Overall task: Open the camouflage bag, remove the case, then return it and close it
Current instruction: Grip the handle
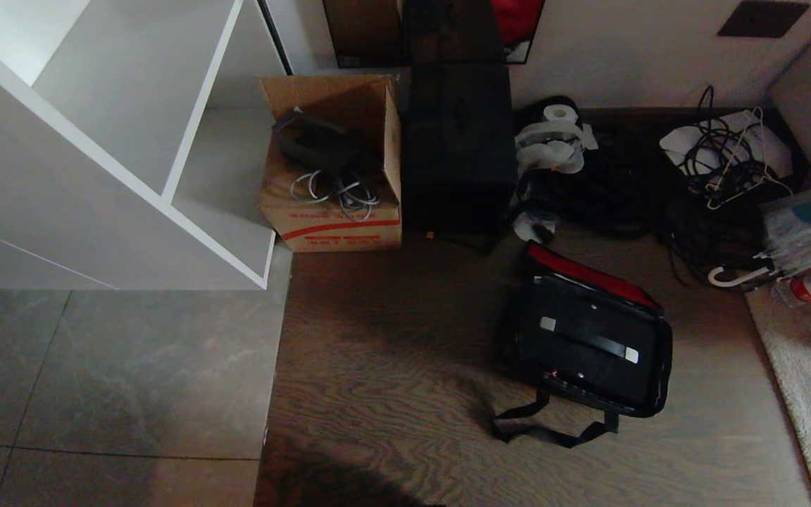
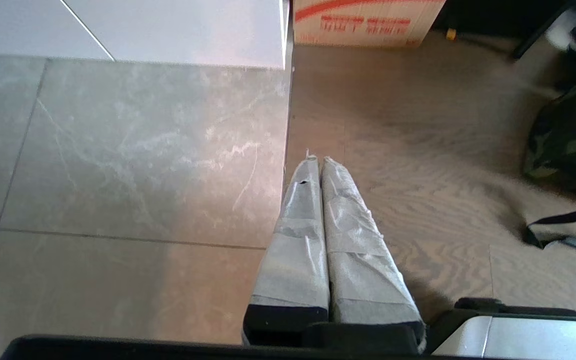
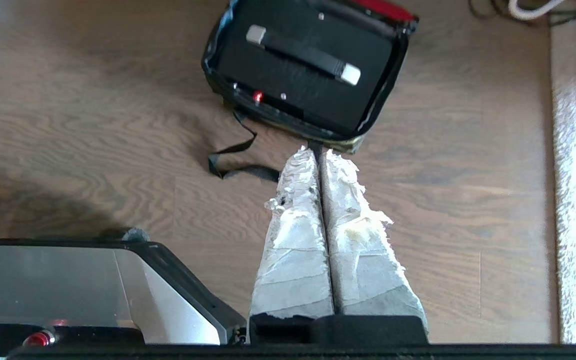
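The camouflage bag point(image 1: 664, 366) lies on the wooden floor with its top open and a red-edged flap point(image 1: 592, 273) folded toward the wall. A black case point(image 1: 581, 352) with a silver-ended strap handle fills its inside. Its loose black strap point(image 1: 546, 431) trails on the floor toward me. In the right wrist view my right gripper point(image 3: 319, 151) hangs shut and holds nothing, its taped tips just short of the bag's point(image 3: 394, 75) near corner, with the case point(image 3: 288, 80) beyond. My left gripper point(image 2: 317, 160) is shut, holds nothing and hangs over the seam between tile and wood. The bag's camouflage side point(image 2: 570, 137) lies off to its right.
A cardboard box point(image 1: 335, 211) of cables, a plain black box point(image 1: 458, 148) and piles of cords point(image 1: 722, 162) line the wall. A white shelf unit point(image 1: 96, 141) stands at the left and a pale rug point(image 1: 807, 373) at the right. My base point(image 3: 68, 280) edges into the right wrist view.
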Available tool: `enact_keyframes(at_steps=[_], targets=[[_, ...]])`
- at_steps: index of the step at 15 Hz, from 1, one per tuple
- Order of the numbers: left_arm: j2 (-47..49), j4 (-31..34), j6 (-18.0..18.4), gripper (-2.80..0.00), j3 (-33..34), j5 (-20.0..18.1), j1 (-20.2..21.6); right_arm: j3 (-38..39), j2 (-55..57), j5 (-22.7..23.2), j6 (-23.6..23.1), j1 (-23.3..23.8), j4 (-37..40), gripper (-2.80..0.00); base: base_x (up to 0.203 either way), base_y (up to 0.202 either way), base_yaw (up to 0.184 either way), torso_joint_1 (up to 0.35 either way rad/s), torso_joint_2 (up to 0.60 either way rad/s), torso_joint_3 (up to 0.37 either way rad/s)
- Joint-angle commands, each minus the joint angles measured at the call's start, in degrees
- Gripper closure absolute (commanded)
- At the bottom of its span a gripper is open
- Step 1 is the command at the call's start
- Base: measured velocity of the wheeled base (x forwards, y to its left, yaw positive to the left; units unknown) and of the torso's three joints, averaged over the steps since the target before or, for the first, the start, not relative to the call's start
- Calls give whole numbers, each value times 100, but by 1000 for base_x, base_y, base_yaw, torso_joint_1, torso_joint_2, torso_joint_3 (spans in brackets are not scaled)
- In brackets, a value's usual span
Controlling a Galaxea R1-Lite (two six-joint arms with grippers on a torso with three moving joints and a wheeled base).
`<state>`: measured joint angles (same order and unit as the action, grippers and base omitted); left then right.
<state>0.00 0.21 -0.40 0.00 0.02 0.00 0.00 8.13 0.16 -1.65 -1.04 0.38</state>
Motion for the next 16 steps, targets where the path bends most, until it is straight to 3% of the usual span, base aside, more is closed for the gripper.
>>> enact_keyframes(at_steps=[1,12,16], targets=[[0,-3,-4,0,0,-2,0,9,13,2,-2,-2,-3,0,0,0,0,2,2,194],[8,-10,38,0,-3,-2,0,9,13,2,-2,-2,-3,0,0,0,0,2,-1,201],[6,-12,40,0,0,-2,0,9,13,2,-2,-2,-3,0,0,0,0,2,3,57]])
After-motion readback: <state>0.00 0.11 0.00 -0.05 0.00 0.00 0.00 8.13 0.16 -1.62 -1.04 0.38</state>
